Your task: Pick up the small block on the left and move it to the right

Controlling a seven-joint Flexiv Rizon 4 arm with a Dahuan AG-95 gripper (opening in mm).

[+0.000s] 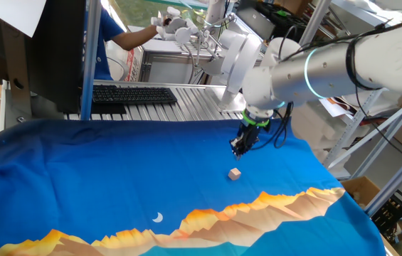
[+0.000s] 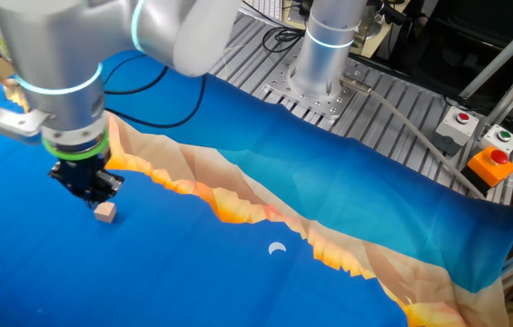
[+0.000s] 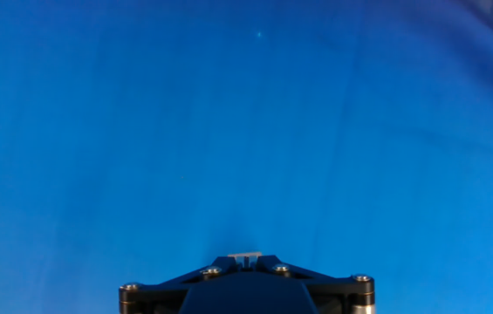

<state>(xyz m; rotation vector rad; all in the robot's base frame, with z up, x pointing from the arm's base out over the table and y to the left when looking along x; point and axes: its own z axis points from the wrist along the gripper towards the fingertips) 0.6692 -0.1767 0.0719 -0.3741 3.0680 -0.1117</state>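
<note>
The small block [image 1: 235, 173] is a tiny tan cube lying on the blue cloth [image 1: 115, 171]. It also shows in the other fixed view [image 2: 103, 212]. My gripper [image 1: 241, 148] hangs just above the cloth, a little beyond the block and apart from it; in the other fixed view the gripper [image 2: 91, 188] is just up and left of the cube. The hand view shows only blue cloth, a sliver of the block and the gripper [image 3: 244, 257], with its fingertips pressed together and nothing between them. The block is mostly out of the hand view.
A flat white crescent print [image 1: 158, 217] lies on the cloth near the orange mountain pattern [image 2: 277, 248]. A keyboard [image 1: 133, 94] and monitor stand behind the table. The arm's base [image 2: 324, 54] and a button box [image 2: 492, 165] sit on the metal plate.
</note>
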